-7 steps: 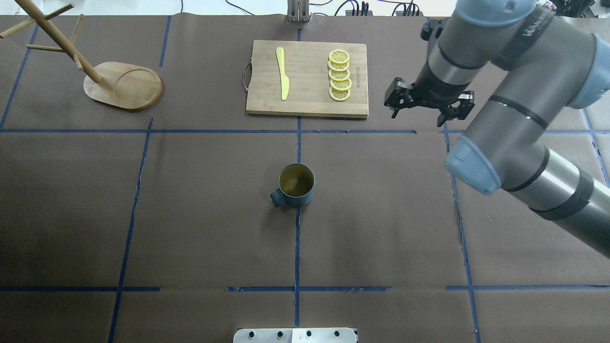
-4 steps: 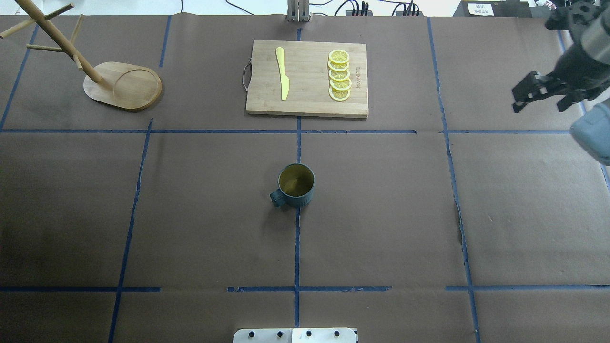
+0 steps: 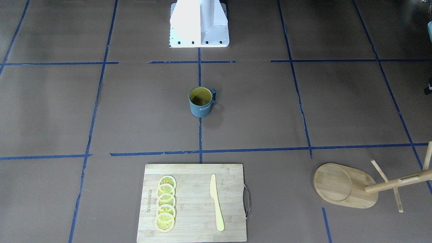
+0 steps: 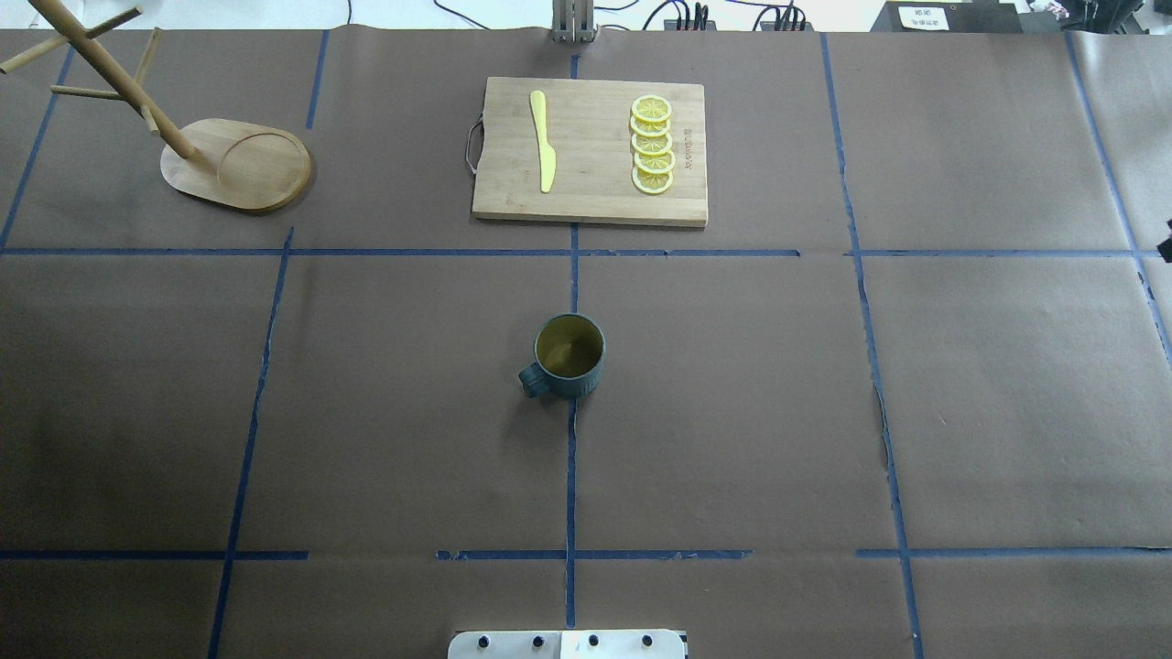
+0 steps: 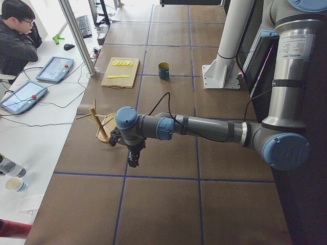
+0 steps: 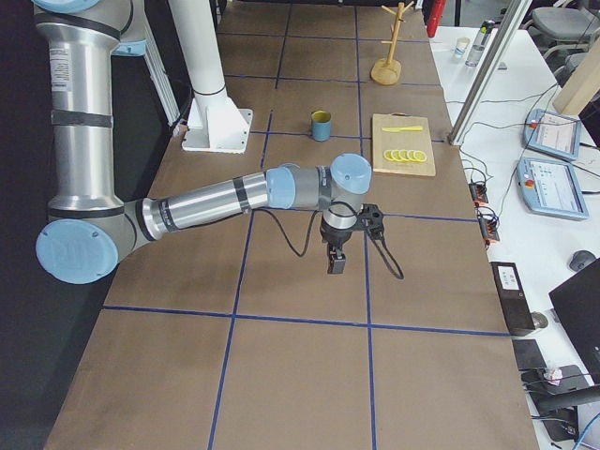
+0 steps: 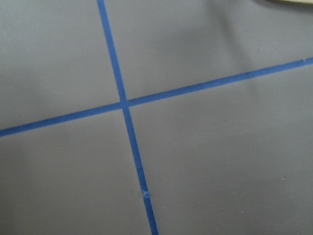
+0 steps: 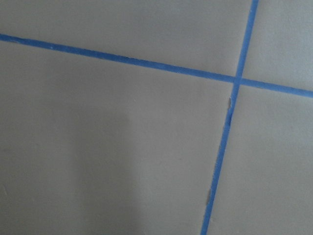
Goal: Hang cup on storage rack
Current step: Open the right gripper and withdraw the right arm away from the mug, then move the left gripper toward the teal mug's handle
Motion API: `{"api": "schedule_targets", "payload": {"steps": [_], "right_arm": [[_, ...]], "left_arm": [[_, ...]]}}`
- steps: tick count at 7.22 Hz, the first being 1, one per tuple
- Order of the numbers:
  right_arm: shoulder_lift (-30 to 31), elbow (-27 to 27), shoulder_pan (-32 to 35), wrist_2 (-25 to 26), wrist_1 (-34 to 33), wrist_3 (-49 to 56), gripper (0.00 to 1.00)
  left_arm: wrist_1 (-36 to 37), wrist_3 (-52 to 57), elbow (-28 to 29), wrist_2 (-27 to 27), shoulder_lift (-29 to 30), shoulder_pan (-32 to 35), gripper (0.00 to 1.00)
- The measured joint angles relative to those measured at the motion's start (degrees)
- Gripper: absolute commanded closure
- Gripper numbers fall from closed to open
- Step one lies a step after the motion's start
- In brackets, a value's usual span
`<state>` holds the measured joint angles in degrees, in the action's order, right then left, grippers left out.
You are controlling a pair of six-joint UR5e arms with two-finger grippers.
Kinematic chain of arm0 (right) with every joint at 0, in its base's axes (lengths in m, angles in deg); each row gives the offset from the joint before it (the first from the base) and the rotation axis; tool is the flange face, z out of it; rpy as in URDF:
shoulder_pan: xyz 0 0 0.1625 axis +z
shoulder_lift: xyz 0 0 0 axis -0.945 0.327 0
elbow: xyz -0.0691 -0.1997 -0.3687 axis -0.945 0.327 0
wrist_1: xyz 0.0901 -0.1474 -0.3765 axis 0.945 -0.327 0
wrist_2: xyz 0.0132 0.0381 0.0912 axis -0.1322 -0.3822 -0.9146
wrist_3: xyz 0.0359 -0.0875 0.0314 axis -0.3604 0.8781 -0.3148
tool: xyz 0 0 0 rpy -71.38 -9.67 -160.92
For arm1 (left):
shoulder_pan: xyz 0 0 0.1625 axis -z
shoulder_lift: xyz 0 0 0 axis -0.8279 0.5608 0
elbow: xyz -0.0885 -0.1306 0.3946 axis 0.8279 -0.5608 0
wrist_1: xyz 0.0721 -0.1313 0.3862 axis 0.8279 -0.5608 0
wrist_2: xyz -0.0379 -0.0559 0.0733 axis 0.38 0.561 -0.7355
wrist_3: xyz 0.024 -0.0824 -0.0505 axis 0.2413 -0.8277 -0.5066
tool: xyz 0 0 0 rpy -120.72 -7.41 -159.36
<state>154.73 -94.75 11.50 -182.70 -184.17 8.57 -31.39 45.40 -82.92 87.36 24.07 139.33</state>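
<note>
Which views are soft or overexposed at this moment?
Left wrist-mounted: soft and washed grey, showing little but crossing blue tape; right wrist-mounted: equally soft and pale; exterior front-facing: white robot base blown out; overhead exterior: sharp and evenly lit, cup crisp.

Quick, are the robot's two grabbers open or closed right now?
Left gripper: open, it shows only in a side view.
Right gripper: open too.

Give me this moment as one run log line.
cup: upright mid-table, handle to robot's left, unheld | storage rack: far left, nothing hung | left pincer: away from cup, open | right pincer: away from cup, open
</note>
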Motion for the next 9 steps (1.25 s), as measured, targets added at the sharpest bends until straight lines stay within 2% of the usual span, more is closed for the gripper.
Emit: {"api": "schedule_targets", "payload": {"steps": [3,5,6,9], "right_arm": [[12.11,0.32,5.32,-0.05,7.90,2.91,0.00],[13.46,0.23,6.52,-0.08,8.76,1.26,0.00],[13.25,0.08,6.62,-0.32,8.90,-0.09,0.00],[12.66,-0.13,6.62,-1.72,9.15,-1.19,0.00]], "left_arm": [[-2.89,-0.24,-0.65,-0.12,0.69,-0.30,0.00],[-4.56,-0.37,-1.12,0.11,1.22,-0.85,0.00],[-7.64,-0.69,-1.87,0.32,1.45,-2.47,0.00],[-24.30,-3.02,-3.14,0.59,3.86,-14.53,0.00]]}}
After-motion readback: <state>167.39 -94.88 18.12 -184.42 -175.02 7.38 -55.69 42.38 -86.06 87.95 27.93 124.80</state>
